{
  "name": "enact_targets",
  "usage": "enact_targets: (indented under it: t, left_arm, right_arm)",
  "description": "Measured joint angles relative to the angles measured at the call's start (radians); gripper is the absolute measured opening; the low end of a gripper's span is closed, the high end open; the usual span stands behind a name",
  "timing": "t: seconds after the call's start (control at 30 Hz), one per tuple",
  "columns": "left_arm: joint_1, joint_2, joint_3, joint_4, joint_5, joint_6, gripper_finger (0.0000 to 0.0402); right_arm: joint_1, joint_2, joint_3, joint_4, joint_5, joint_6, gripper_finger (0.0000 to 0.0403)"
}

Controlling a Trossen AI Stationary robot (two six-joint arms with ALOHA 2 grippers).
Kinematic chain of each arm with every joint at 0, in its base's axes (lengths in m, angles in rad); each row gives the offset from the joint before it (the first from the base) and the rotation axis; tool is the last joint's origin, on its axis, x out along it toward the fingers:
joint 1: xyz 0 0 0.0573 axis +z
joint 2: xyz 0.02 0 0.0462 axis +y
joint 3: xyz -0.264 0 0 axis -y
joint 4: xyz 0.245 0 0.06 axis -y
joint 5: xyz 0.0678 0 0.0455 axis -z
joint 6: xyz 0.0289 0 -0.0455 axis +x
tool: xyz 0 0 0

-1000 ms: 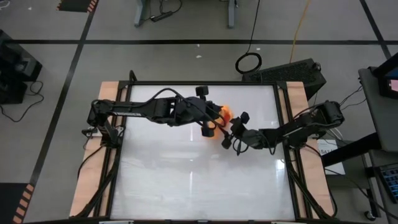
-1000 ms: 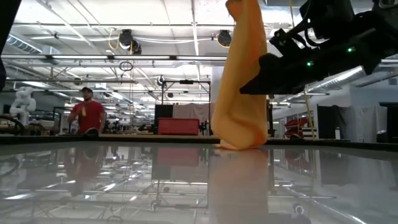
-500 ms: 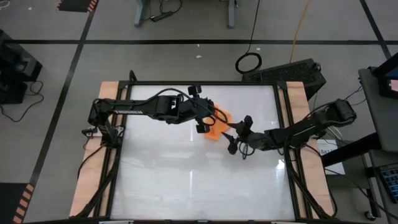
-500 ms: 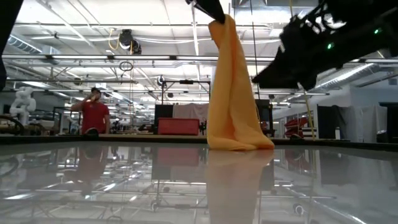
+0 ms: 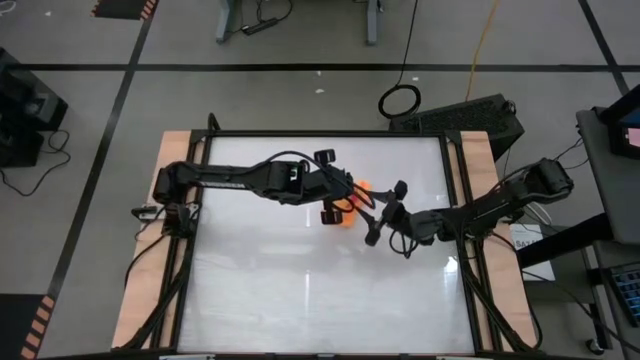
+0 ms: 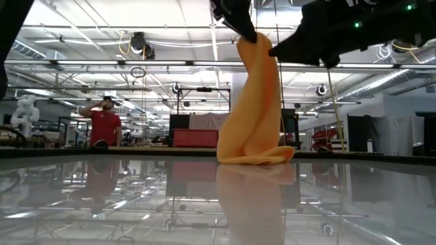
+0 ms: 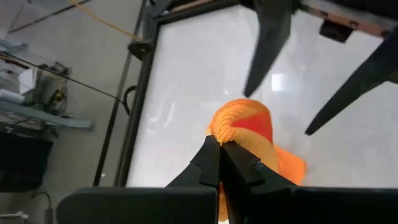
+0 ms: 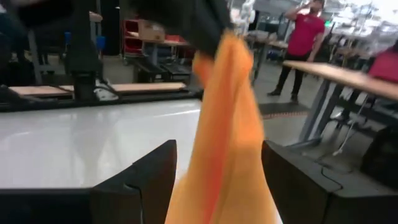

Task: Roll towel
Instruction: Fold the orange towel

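Note:
The orange towel (image 6: 252,109) hangs upright over the middle of the white table (image 5: 300,290), and its lower end (image 6: 257,156) lies bunched on the top. My left gripper (image 6: 245,30) is shut on the towel's upper end; from above, only patches of the towel (image 5: 361,187) show beside it. My right gripper (image 8: 224,180) stands open and level at the towel's right side. Its two fingers (image 8: 152,177) flank the hanging cloth (image 8: 227,112) with a gap on each side. My left gripper pinches the towel's bunched upper end (image 7: 231,129) between its two shut fingers, coming from the table's left and slanting down. How many layers it has, I cannot tell. The towel hangs slack below the fingers, with its lower end on the table.
The glossy table top reflects the room. Free room lies toward the near edge (image 5: 310,330) and at the left. A dark frame (image 5: 455,200) runs along the table's sides. A person in a red shirt (image 6: 103,126) stands far beyond the table.
My left gripper has come down with the towel's upper end, and more of the lower end has settled and spread on the table. My right gripper has risen beside the towel and stayed open.

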Motion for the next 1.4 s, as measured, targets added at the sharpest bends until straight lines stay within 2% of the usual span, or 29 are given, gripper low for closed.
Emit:
enact_targets:
  t: [0.23,0.4,0.67,0.93,1.27,1.4]
  left_arm:
    - [0.0,0.002,0.0,0.005,0.002,0.0,0.0004]
    - [-0.005,0.002,0.0,0.006,0.079,-0.001,0.0004]
    - [-0.027,0.002,0.0,0.034,0.16,-0.02,0.0004]
    - [-0.049,-0.014,0.0,0.023,0.181,-0.022,0.0004]
    - [-0.081,-0.074,0.001,0.022,0.181,-0.019,0.0004]
    - [-0.096,-0.099,0.001,0.013,0.148,-0.019,0.0004]
  right_arm:
    - [-0.029,0.0,0.037,-0.062,0.09,-0.057,0.0226]
    - [-0.074,0.0,0.037,-0.179,0.126,0.058,0.0219]
    - [-0.111,0.0,0.037,-0.327,0.141,0.154,0.0175]
    - [-0.14,0.0,0.037,-0.46,0.184,0.248,0.0143]
    - [-0.177,0.0,0.037,-0.516,0.19,0.276,0.0141]
    - [-0.177,0.0,0.037,-0.544,0.186,0.276,0.0141]
